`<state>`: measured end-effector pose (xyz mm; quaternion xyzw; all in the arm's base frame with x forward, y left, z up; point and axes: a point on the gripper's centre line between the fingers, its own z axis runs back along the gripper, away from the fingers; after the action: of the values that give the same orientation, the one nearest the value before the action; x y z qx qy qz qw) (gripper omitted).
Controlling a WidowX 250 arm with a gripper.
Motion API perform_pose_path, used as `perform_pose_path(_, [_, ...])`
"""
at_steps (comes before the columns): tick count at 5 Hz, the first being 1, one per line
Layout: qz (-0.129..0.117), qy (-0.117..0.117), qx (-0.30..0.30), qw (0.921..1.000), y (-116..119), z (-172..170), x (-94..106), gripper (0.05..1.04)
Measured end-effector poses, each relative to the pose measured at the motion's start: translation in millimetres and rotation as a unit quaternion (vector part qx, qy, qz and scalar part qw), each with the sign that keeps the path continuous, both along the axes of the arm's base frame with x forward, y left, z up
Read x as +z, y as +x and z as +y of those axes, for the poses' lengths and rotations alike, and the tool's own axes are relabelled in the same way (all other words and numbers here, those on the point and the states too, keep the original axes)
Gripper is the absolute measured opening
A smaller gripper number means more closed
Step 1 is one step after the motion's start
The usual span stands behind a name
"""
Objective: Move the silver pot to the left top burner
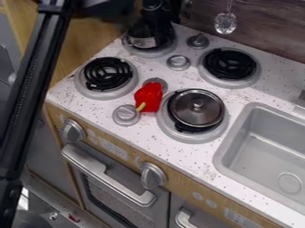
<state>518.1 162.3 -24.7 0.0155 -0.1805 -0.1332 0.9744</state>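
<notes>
Camera view, for anyone following along: the pot [143, 42] is at the left top burner [152, 53], and my gripper [156, 34] is right down at it. Can't tell you whether the gripper is clamped on the pot or has let go, too much black on black there. Whether the pot has its full weight on the burner I can't say either.

I'd call this the placing step, nearly done. My take: lower gently until the base sits flat on the coil, nudge toward the middle if it's off, then let go and lift straight up. Pulling away sideways could drag or tip it. I'd also watch the wood wall [256, 24] behind and the small knob [198, 41] beside that burner.

Surface is a speckled white counter [101, 107]. Left bottom burner [107, 75] and right top burner [229, 67] have bare black coils. A round lid [196, 108] with a see-through middle is over the right bottom one, and a red pepper [148, 96] lies just beside it, by another knob [126, 114]. Grey sink [268, 147] to the right, toy oven [116, 187] below, faceted glass drop [225, 23] hanging by the wall.
</notes>
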Motion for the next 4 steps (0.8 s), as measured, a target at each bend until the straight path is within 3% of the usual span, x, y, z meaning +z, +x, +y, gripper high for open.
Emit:
perform_pose_path(1, [-0.004, -0.013, 0.0, 0.9999, -4, -4, -5.0, 0.085])
perform_pose_path(2, [0.001, -0.027, 0.001, 0.9996, -11, -9, -11.8, 0.244])
perform_pose_path(4, [-0.032, -0.039, -0.003, 0.9987, -18, -19, 10.4, 0.826])
